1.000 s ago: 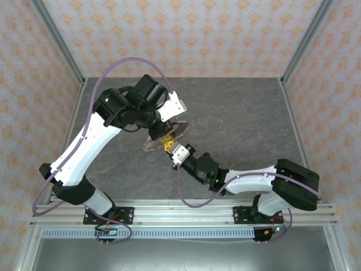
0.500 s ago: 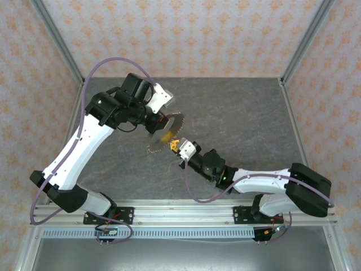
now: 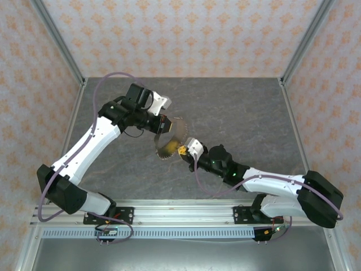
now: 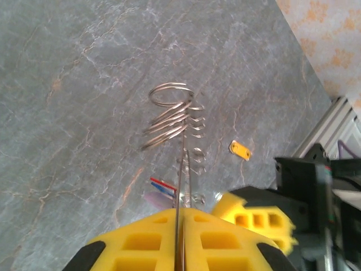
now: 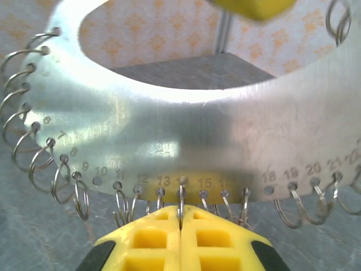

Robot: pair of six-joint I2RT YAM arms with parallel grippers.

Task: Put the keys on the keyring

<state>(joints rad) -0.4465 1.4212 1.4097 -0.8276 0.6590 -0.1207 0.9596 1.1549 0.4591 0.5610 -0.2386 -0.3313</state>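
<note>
The keyring (image 3: 171, 138) is a flat grey metal hoop with numbered holes, most carrying a small wire loop, and it hangs above the table between both arms. My left gripper (image 3: 163, 125) is shut on its rim, which runs edge-on as a thin line (image 4: 181, 169) out of the left gripper (image 4: 181, 215). My right gripper (image 3: 184, 149) is shut on the small loop at hole 14, under the keyring's broad band (image 5: 186, 118); the right gripper (image 5: 180, 214) pinches that loop. Red and blue keys (image 4: 162, 186) and a yellow-orange key (image 4: 241, 150) lie on the table below.
The dark marbled table (image 3: 242, 113) is walled in by patterned panels and metal posts. The right arm's black wrist (image 4: 310, 192) sits close beside the left gripper. An aluminium rail (image 3: 186, 214) runs along the near edge.
The keyring and the right gripper have shifted a little to the right. The left arm's wrist has swung lower and the right arm has drawn back a little.
</note>
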